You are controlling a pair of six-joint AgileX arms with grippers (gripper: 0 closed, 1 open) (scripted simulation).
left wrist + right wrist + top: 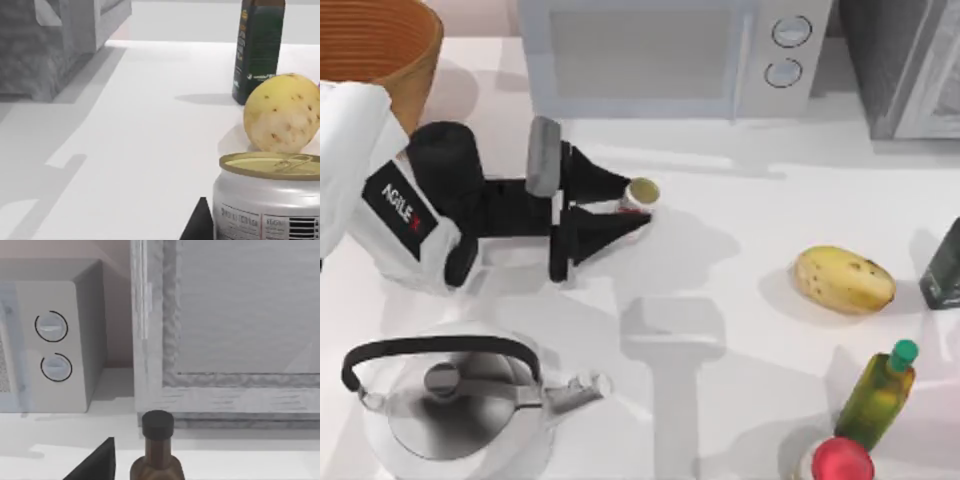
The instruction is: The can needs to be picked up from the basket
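Observation:
The can (642, 192) is a small cylinder with a tan-gold top, standing upright out on the white table, well to the right of the basket (380, 50) in the back left corner. My left gripper (638, 203) reaches in from the left and is shut on the can, one dark finger on each side. In the left wrist view the can (270, 200) is very close, with a dark fingertip (199, 222) beside it. Whether the can rests on the table or hangs just above it I cannot tell. My right gripper (97, 462) is out of the top view, facing the grey cabinet at the back right.
A kettle (450, 400) stands at the front left. A potato (844, 280) lies to the right, with a dark bottle (945, 265) at the right edge. A yellow-green bottle (876, 395) and a red-capped bottle (840, 462) stand front right. A microwave (660, 55) lines the back.

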